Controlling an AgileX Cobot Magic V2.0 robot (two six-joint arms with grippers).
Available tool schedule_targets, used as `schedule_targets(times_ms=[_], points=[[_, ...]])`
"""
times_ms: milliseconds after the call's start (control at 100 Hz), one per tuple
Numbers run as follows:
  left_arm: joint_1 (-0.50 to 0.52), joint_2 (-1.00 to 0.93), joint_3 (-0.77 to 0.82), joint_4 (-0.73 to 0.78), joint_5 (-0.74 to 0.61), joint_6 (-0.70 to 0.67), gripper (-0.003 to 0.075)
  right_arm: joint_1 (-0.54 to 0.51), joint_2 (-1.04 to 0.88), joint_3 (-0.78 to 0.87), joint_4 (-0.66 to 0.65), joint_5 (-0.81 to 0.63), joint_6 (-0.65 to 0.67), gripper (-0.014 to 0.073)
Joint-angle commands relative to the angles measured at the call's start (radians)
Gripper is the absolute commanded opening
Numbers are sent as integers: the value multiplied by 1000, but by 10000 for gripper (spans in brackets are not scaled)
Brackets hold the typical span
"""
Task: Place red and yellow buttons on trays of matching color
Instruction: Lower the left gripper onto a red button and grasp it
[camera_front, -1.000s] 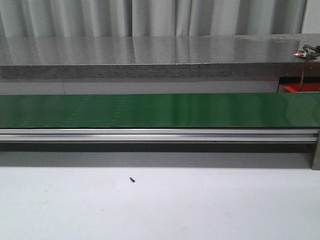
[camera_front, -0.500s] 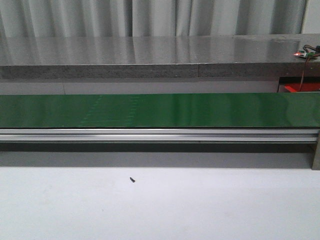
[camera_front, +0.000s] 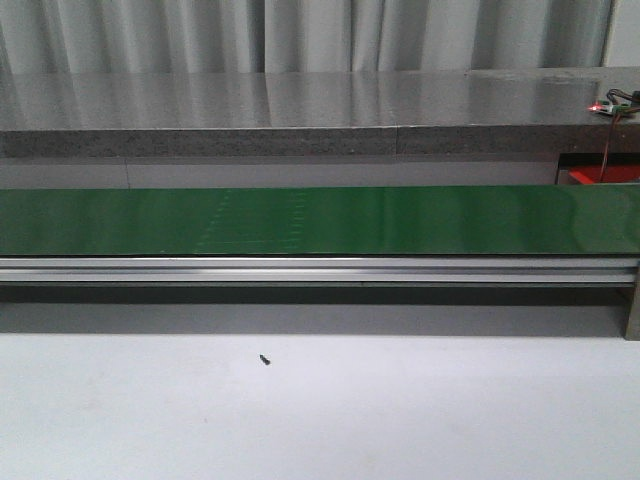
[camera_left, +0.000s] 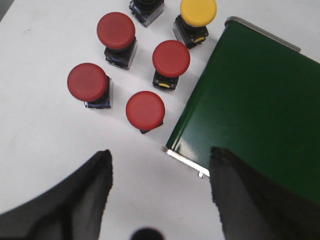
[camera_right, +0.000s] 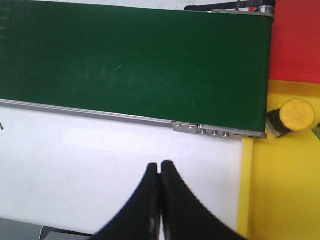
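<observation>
One yellow button (camera_right: 296, 115) is seen on the yellow tray (camera_right: 280, 200); the red tray (camera_right: 296, 40) is glimpsed bare. Four red mushroom-capped buttons (camera_left: 145, 109) are clustered on the worktop (camera_left: 45, 135). Left jaws are spread, right jaws closed empty.

Glossy green belt (camera_front: 400, 220), brushed metal rail (camera_front: 300, 268)

The front view looks level and forward from low over the white counter (camera_front: 320, 410), facing the long side of the green conveyor belt (camera_front: 320, 220) at middle range. The left wrist view looks steeply down from close above one belt end (camera_left: 250, 110) and the counter (camera_left: 40, 130) beside it. The right wrist view looks down, also close, on the other end (camera_right: 135, 65). All three views share the belt and counter.
</observation>
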Motion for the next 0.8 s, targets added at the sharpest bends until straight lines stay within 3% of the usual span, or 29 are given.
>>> schedule_targets(times_ms=[0,260,560,790], points=[[2,28,-82,15,-25,-4,495,0,-23,-24,0,-30,-11,-106],[28,186,-202,74,33,-6,496,0,-23,-24,-1,-25,-11,-106],[162,261,-218,29,33,7,496,0,-23,-24,-1,-25,-11,-106],[171,301,-219,-6,11,49,495,0,-23,-24,-1,-23,-11,-106]])
